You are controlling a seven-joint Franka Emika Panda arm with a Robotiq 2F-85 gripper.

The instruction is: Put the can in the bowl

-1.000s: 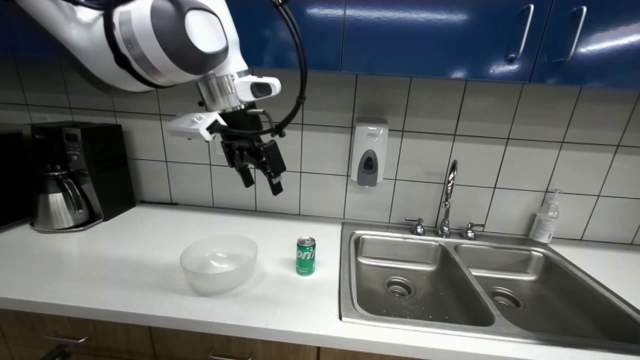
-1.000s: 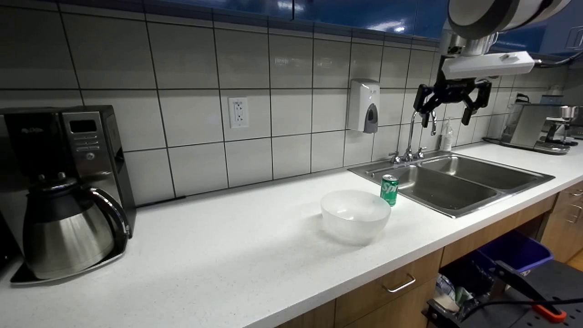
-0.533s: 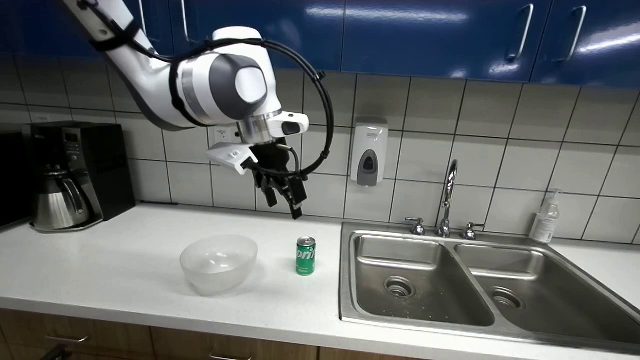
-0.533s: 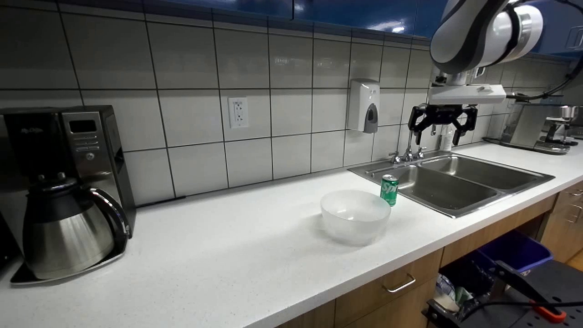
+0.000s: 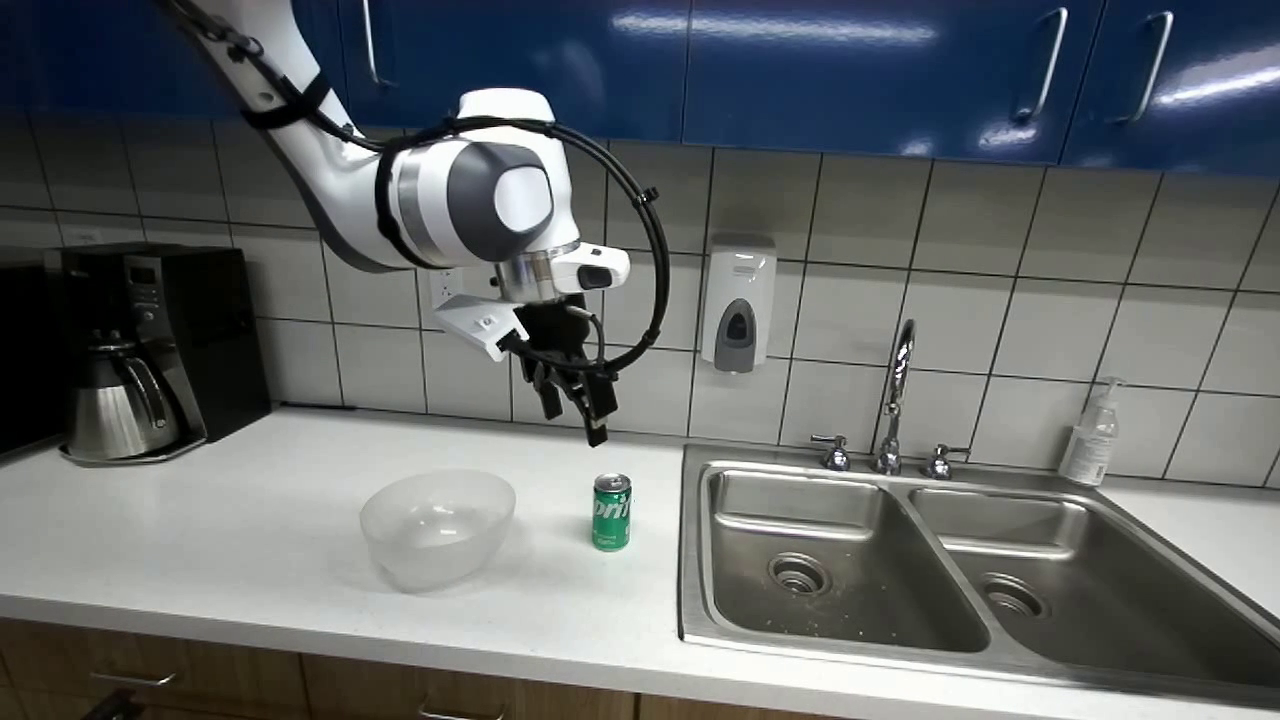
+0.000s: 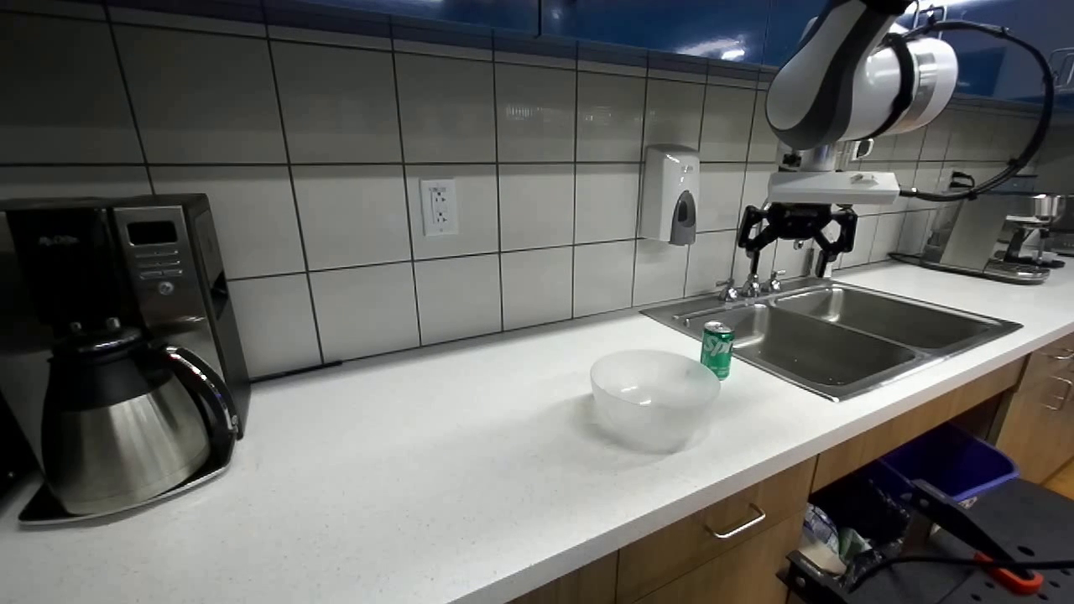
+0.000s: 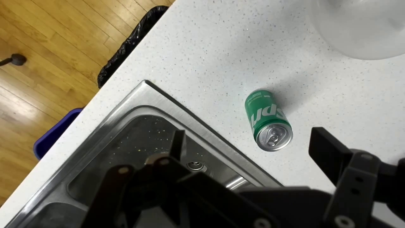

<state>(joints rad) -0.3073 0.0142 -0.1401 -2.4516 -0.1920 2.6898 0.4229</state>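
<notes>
The green can (image 5: 611, 520) with a silvery top stands upright on the white counter, between the bowl and the sink; it also shows in an exterior view (image 6: 716, 352). The translucent whitish bowl (image 5: 430, 560) stands beside it, apart from the can in an exterior view, and is partly behind no arm. In the wrist view the can (image 7: 264, 109) lies ahead of the fingertips, between their lines, and the bowl (image 7: 360, 38) is cut off at the top right. My gripper (image 7: 248, 136) is open and empty, above the counter and higher than the can (image 6: 716, 352).
The double sink (image 5: 850, 645) is beside the can, with a faucet (image 5: 895, 400) behind it. A soap dispenser (image 5: 738, 305) hangs on the tiled wall. A coffee maker (image 6: 159, 277) stands at the counter's far end. Blue cabinets (image 5: 850, 80) hang above.
My gripper has come down and moved toward the can, to the right in one exterior picture and to the left in another. It has stayed open. The can and bowl have not moved.
</notes>
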